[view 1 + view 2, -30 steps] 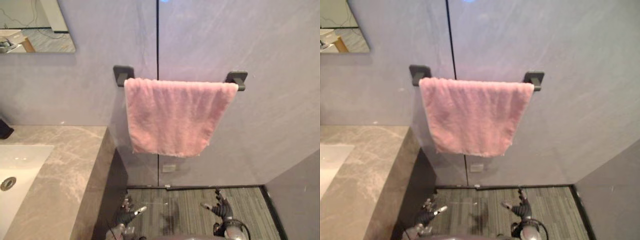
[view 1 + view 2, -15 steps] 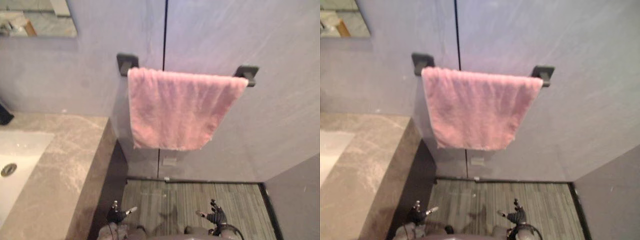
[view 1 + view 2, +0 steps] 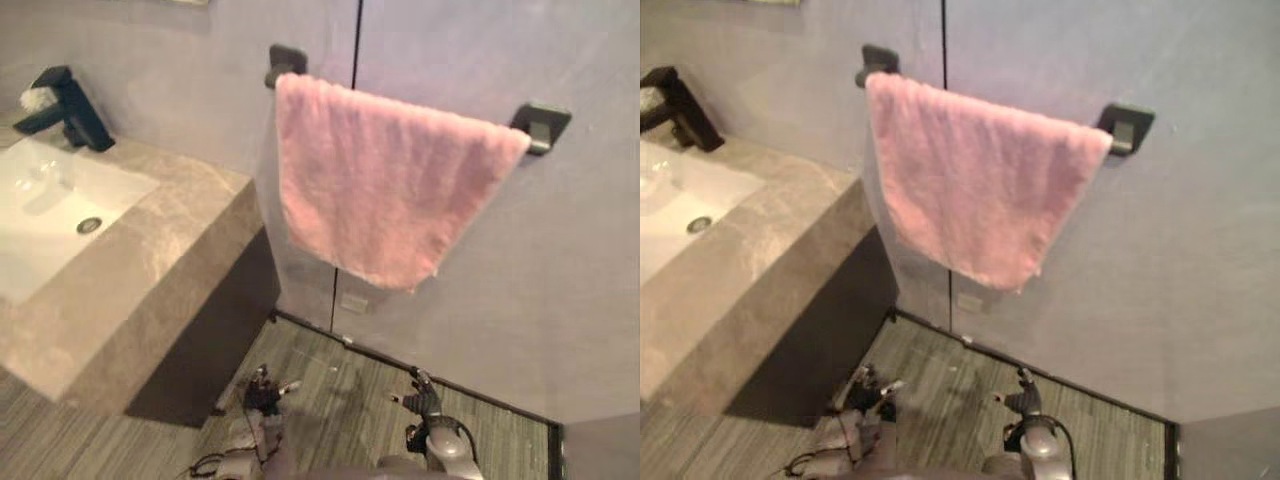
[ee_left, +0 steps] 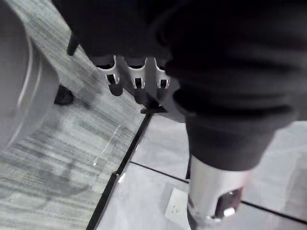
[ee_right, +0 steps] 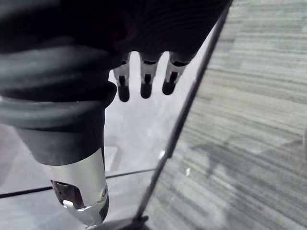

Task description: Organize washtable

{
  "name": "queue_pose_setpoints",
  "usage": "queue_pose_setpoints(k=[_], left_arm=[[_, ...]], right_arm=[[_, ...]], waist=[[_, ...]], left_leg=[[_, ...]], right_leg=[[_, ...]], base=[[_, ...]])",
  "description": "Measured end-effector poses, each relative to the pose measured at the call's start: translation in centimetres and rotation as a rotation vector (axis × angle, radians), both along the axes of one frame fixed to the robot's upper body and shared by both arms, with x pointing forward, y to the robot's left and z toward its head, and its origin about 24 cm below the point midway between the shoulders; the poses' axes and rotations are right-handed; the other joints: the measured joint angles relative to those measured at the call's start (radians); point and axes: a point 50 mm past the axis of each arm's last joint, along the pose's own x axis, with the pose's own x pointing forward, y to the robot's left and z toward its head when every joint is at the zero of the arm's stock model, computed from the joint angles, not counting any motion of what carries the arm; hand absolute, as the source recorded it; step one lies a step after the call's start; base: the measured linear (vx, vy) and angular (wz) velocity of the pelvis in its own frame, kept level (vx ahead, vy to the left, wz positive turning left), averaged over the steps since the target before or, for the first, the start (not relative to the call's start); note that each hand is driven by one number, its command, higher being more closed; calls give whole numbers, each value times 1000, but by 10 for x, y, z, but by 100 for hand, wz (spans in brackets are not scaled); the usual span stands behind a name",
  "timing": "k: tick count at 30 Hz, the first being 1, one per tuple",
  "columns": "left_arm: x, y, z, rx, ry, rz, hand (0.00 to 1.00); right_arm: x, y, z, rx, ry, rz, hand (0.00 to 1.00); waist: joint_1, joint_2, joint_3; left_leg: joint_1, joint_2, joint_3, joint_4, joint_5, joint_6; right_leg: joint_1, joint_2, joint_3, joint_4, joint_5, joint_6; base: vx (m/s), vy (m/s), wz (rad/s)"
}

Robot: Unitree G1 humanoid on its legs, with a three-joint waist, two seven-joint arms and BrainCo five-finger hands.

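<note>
Leftmost, one black faucet [image 3: 70, 105] stood behind one white basin [image 3: 45, 205] with one drain [image 3: 89, 226], set in one stone countertop [image 3: 175, 255]. To its right, one pink towel [image 3: 385, 190] hung flat against the wall between two black brackets [image 3: 285, 62]. Below, over the striped floor [image 3: 340, 425], the left hand [image 3: 263, 386] and the right hand [image 3: 420, 392] each had fingers extended and held nothing.

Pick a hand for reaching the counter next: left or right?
Left, probably. The counter and sink lie on the robot's left, nearer the left hand. The right hand hangs farther off, below the towel. Both are open and empty.
</note>
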Motion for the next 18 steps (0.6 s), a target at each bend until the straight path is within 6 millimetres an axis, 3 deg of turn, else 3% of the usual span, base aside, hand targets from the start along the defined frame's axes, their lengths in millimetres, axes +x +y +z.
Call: queue_pose_setpoints(k=[2, 4, 7, 9, 11, 12, 13, 14, 18], left_arm=[[-1, -4, 0, -11, 1, 0, 0], [-4, -5, -2, -9, 10, -5, 0], [-3, -3, 0, -9, 2, 6, 0], [-4, -3, -1, -8, 7, 7, 0], [-7, 6, -3, 17, 24, -1, 0], [-9, 9, -4, 27, 28, 1, 0], [-10, 13, -5, 34, 42, 17, 0], [-17, 13, -10, 37, 80, 12, 0], [-27, 28, -17, 80, 140, -1, 0]], right_arm=[[-8, -3, -6, -24, 49, -7, 0], [-15, -9, -9, -46, 77, -5, 0], [-22, -13, -12, -49, 98, -18, 0], [-22, -13, -12, -48, 97, -24, 0], [-18, -15, -13, -52, 101, -28, 0], [-20, -11, -14, -40, 110, -29, 0], [-20, -11, -16, -35, 123, -41, 0], [-19, -16, -16, -47, 122, -47, 0], [-16, -17, -16, -49, 128, -42, 0]], waist=[[-6, 16, 1], [-10, 12, 1], [-5, 10, 1], [-9, 30, -7], [-30, -1, -11], [-35, -6, -10], [-43, -4, -6], [-43, 11, 1], [-59, 35, 9]], left_leg=[[9, 42, 93, -44, -3, 2], [10, 28, 175, 27, -4, 4], [-3, -5, 296, 272, -155, 47], [-2, 14, 365, 300, -197, 79], [49, -61, 369, 58, -64, 73], [73, -57, 406, 52, -87, 84], [112, -39, 486, 148, -175, 109], [197, -49, 503, 66, -202, 78], [291, -131, 492, -231, -58, 109]], right_leg=[[-4, 10, -63, -1, 11, -48], [-7, -22, -122, -26, 36, -65], [-15, -77, -237, -82, 101, -66], [-21, -92, -285, -76, 108, -60], [5, -119, -329, -163, 146, -40], [24, -127, -364, -216, 176, -36], [64, -130, -396, -285, 219, -27], [101, -118, -411, -349, 250, -9], [120, -113, -393, -485, 342, 20]], base=[[-299, -218, 84], [-218, -119, 89], [-158, -24, 107], [-112, 43, 94], [-83, 54, 104], [-37, 74, 81], [-53, 88, 77], [-91, 129, 67], [-118, 137, 8]])
